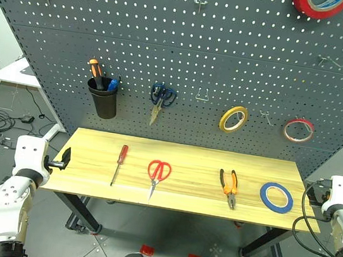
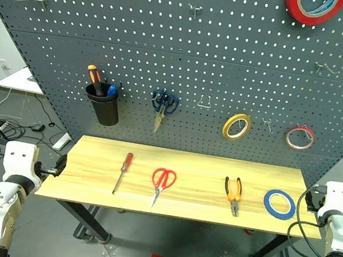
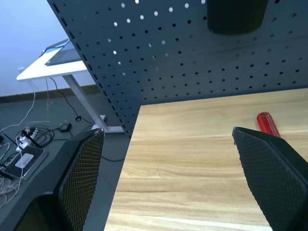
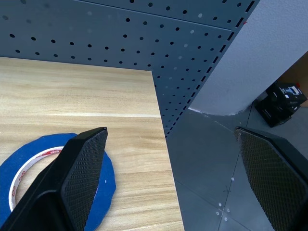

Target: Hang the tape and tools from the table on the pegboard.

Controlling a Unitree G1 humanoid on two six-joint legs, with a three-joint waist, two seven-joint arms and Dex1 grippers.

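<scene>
Blue tape (image 1: pixel 276 197) lies flat near the right end of the tabletop (image 1: pixel 188 195), closest to the right tool (image 4: pixel 173 178), which hangs just off that end w/ fingers spread wide, nothing in them. Left tool (image 3: pixel 168 183) likewise released and empty, hovering at the left edge, nearest the red-handled screwdriver (image 1: pixel 119 163). Red scissors (image 1: pixel 158 174) and pliers (image 1: pixel 229 186) sit mid-tabletop, all four items well apart, none hung yet, so task looks to be at its start. Behind, pegboard (image 1: pixel 171 39) already carries a black cup (image 1: pixel 102 100), dark-blue scissors (image 1: pixel 161 98), yellow roll (image 1: pixel 233 118), thin red-rimmed roll (image 1: pixel 299 130), big red roll (image 1: pixel 320 3) at top; a bare hook (image 1: pixel 203 95) sits btwn scissors and yellow roll. Likely step: right tool goes for the tape. Do it well: bring one finger into the ring's hole, other outside, pinch the wall, lift clear, then thread the hole over a free hook w/o knocking neighbours.
</scene>
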